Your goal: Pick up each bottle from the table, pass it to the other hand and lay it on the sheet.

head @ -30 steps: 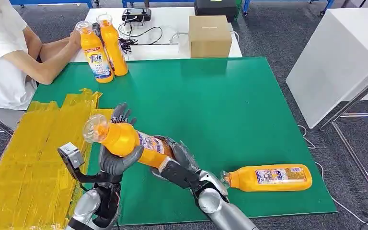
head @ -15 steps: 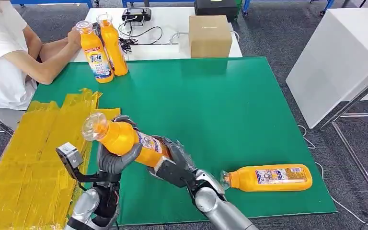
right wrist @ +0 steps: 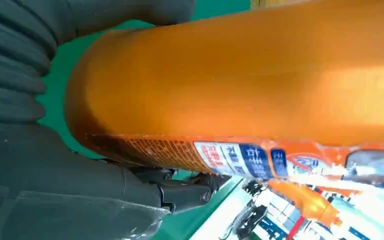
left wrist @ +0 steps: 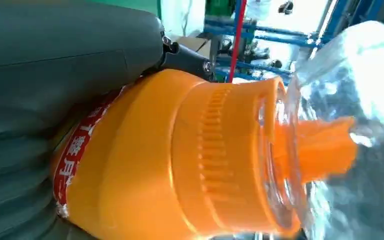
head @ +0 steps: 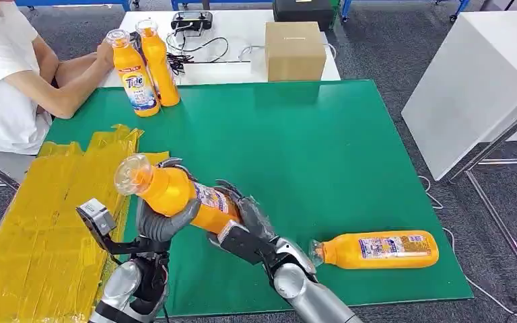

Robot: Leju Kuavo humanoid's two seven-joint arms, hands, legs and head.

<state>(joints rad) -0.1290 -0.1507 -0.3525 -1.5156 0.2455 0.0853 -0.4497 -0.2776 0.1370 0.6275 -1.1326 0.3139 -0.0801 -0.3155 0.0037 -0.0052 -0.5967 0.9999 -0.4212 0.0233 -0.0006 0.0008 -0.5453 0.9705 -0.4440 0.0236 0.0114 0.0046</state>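
Nearest, the right hand (head: pixel 246 225) is releasing the base end of an orange plastic detergent bottle w/ clear cap (head: pixel 175 195), fingers opening off it. The left hand (head: pixel 163 219) is wrapping the shoulder end; bottle's held above the green mat, beside the crinkled yellow sheet (head: pixel 47 222). Judgement: left should be squeezing firm before right lets go. Farther right, another orange bottle (head: pixel 377 249) is lying on the mat.

My left hand (left wrist: pixel 55 75) wraps the orange bottle (left wrist: pixel 145 165) around its shoulder, thumb pressed across its upper side. Its red label (left wrist: pixel 75 150) sits against my palm. The clear cap (left wrist: pixel 350 125) over the orange spout points away from my wrist.
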